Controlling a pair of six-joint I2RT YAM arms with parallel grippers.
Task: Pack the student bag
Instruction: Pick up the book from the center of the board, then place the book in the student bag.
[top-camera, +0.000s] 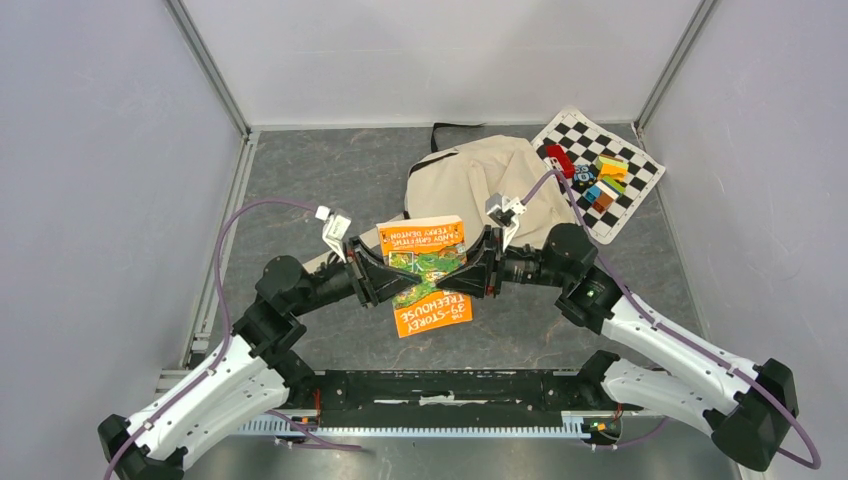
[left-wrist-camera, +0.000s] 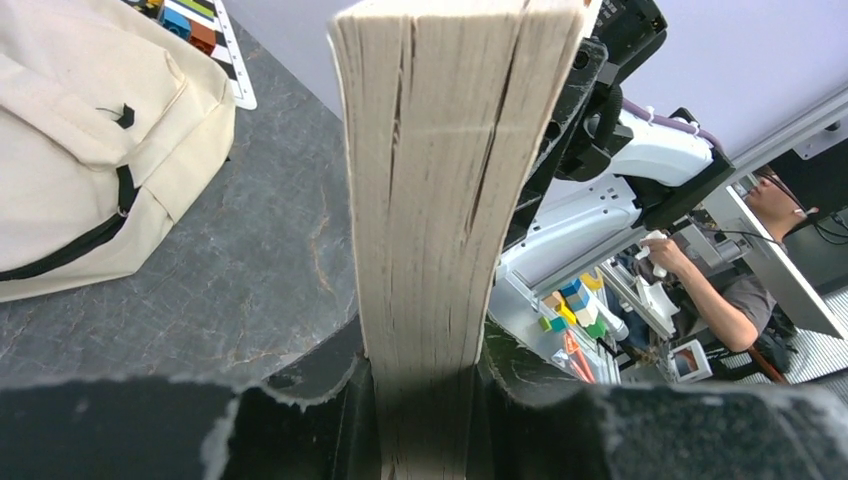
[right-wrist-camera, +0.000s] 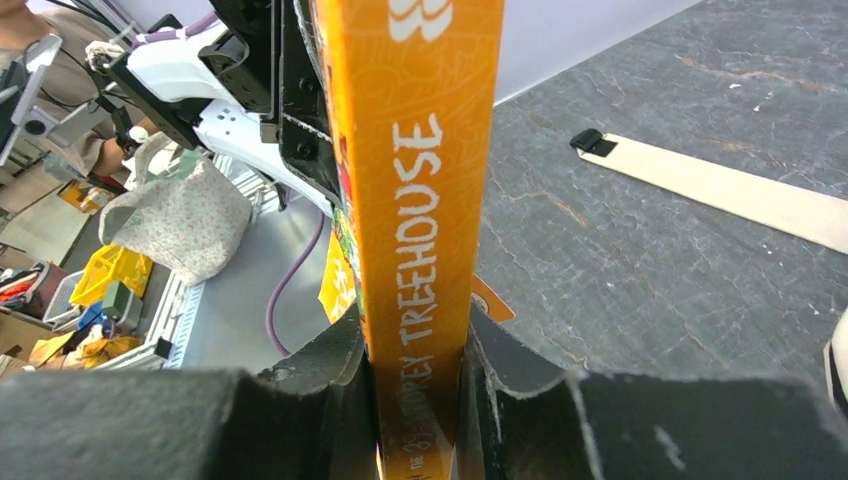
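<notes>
Top external view shows the orange Treehouse book (top-camera: 432, 312) pinched at mid-frame, left gripper (top-camera: 376, 268) closed on its page edge, right gripper (top-camera: 480, 265) on its spine, with the cream student bag (top-camera: 465, 180) lying just behind at upper centre, so packing looks barely begun.

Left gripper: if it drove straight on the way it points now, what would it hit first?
The orange paperback book it is shut on; directly behind it, the right gripper clamps the opposite edge, facing the left gripper.
</notes>
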